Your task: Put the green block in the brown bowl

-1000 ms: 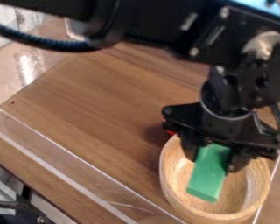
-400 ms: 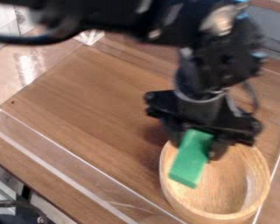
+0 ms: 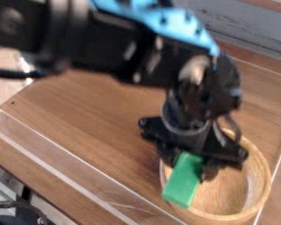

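The green block [image 3: 183, 181] is a flat light-green bar. It hangs tilted over the left inner side of the brown bowl [image 3: 225, 214], and its lower end is near the bowl's front-left rim. My gripper [image 3: 192, 155] is directly above it, with dark fingers closed on the block's upper end. The picture is motion-blurred, so the exact contact is hard to make out. The arm hides the far rim of the bowl.
The bowl stands on a wooden tabletop [image 3: 84, 105] near its front right. A clear plastic sheet [image 3: 61, 171] runs along the table's front-left edge. The big black and blue arm [image 3: 119, 44] fills the upper part of the view.
The arm has swung left across the view. The gripper and the green block shifted left and a little lower, from the bowl's middle to its left side.
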